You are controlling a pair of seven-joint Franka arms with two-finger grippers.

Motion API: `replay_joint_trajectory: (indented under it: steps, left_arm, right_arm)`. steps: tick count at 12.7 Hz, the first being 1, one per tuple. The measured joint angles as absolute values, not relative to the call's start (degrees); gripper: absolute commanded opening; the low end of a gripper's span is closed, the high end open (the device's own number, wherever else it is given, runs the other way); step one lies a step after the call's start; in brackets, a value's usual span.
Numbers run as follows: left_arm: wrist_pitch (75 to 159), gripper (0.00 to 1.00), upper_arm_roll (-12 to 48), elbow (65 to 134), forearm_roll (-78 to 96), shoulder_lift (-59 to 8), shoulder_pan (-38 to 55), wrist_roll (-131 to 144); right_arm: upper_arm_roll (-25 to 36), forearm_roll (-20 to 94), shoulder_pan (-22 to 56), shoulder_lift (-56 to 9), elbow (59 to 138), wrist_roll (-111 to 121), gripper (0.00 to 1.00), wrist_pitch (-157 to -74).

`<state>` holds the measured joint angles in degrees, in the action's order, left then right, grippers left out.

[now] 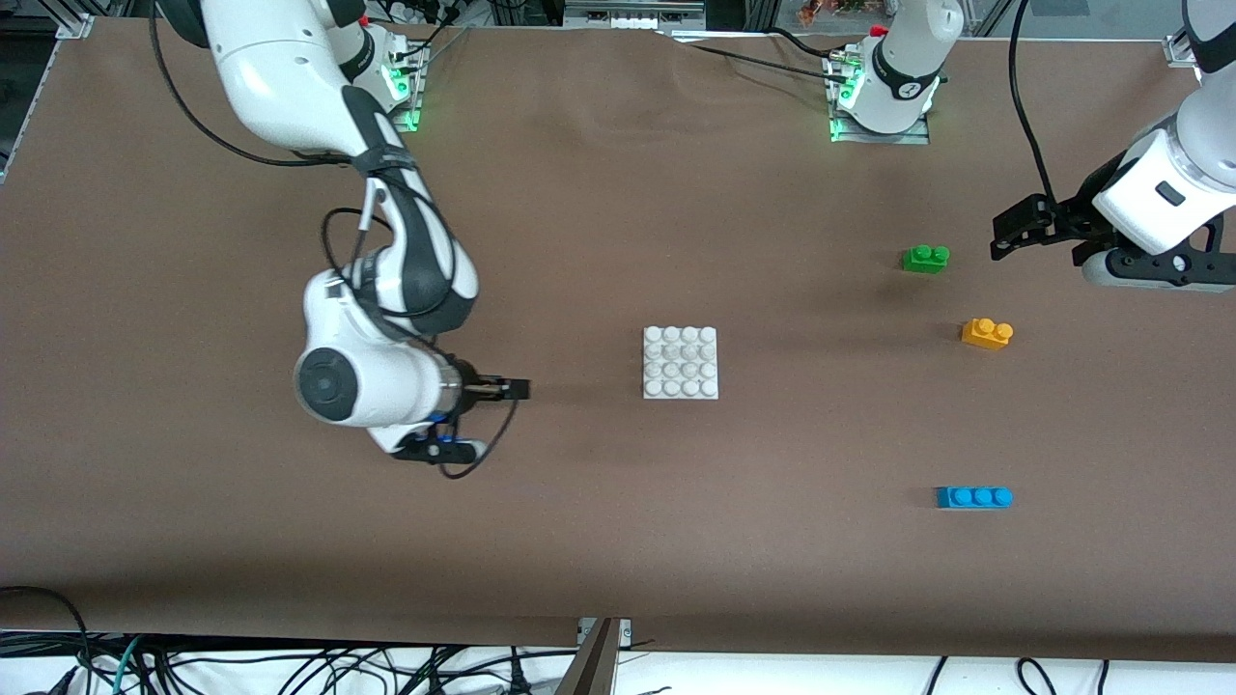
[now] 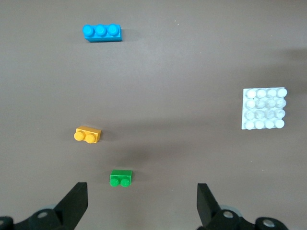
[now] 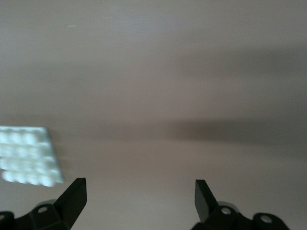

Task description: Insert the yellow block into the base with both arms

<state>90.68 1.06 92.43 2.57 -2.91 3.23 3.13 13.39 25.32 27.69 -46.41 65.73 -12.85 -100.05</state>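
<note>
At the right arm's end of the brown tabletop (image 1: 193, 434), the right pincer (image 1: 517, 389) hangs low over bare surface, near the base but apart from it; its wrist view shows both fingers spread wide with nothing between them. The base (image 1: 681, 362), a white square plate with a four-by-four grid of studs, lies flat mid-table.

Toward the left arm's end sit three bricks, well apart from the base. The green brick (image 1: 926, 258) lies farthest from the front camera, the yellow block (image 1: 987, 333) nearer, and the blue brick (image 1: 973, 497) nearest. The yellow block rests upright, studs up, touching nothing else. The left pincer (image 1: 1009, 235) hovers high over the tabletop, well clear of the green brick, fully open and empty.

The yellow block looks like rigid, light moulded plastic, probably smooth enough to slip under an off-centre squeeze. The best hold is likely across its two long flat sides, below the studs, leaving the underside free for seating. The base also looks light, so it may slide unless steadied.
</note>
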Motion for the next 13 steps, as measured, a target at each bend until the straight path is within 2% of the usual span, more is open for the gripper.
replay_joint_trajectory:
  steps: [6, 8, 9, 11, 13]
  left_arm:
    - [106.1, 1.00, 0.9, 104.8, 0.4, -5.5, 2.6, 3.0]
    - [109.7, 1.00, 0.8, 107.7, 0.3, -5.8, 1.0, 3.0]
    - [111.2, 1.00, 0.8, 109.0, 0.3, -5.8, 0.1, 2.9]
    - [113.5, 1.00, 0.6, 110.9, 0.3, -6.4, -2.0, 1.9]
    - [116.1, 1.00, 0.5, 112.1, 0.3, -8.2, -4.5, -0.5]
  right_arm:
    - [26.8, 23.0, 26.4, -45.3, 67.4, -4.2, 1.00, -95.1]
    - [24.5, 11.3, 24.4, -40.4, 72.9, -4.2, 1.00, -97.8]
    - [20.8, 6.3, 21.7, -36.2, 77.7, -4.5, 1.00, -101.5]
    - [13.9, 1.9, 15.1, -26.9, 86.7, -5.0, 1.00, -106.1]
    - [11.1, 0.5, 11.7, -18.4, 91.8, -5.0, 1.00, -103.9]
